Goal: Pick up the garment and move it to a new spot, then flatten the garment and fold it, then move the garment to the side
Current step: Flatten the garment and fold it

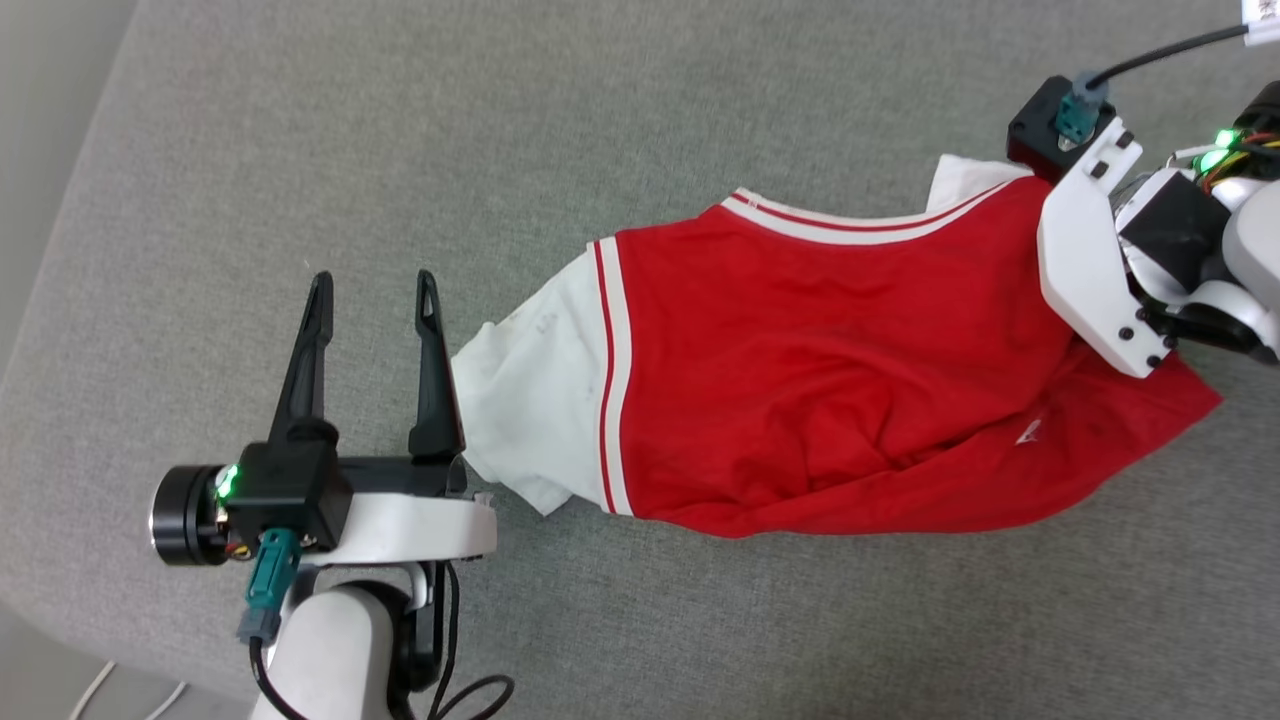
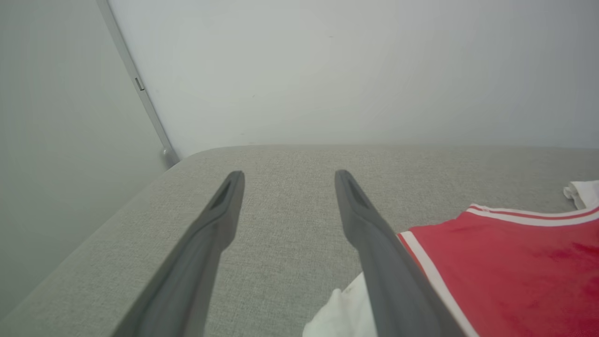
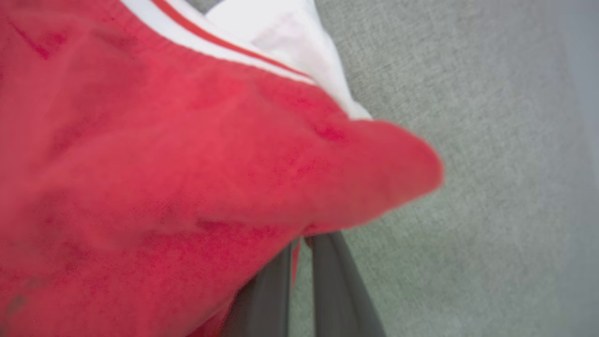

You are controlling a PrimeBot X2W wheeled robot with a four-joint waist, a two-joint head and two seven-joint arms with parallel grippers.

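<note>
The garment [image 1: 800,380] lies bunched on the grey cloth surface [image 1: 560,120], red body to the right and a white sleeve panel with red stripe trim to the left. My right gripper [image 3: 299,243] is shut on a red fold of the garment [image 3: 164,164], its two dark fingers pressed together with fabric between them. In the head view its white housing [image 1: 1090,260] sits over the garment's right end. My left gripper [image 1: 373,285] stands open just left of the white sleeve, holding nothing. In the left wrist view the left gripper [image 2: 290,178] is open, with the garment [image 2: 505,271] beside its right finger.
The grey surface's edge [image 1: 60,300] runs down the left side, with floor beyond. A pale wall [image 2: 327,70] rises behind the surface's far edge. A black cable [image 1: 470,690] loops below my left wrist. Bare grey cloth lies above and below the garment.
</note>
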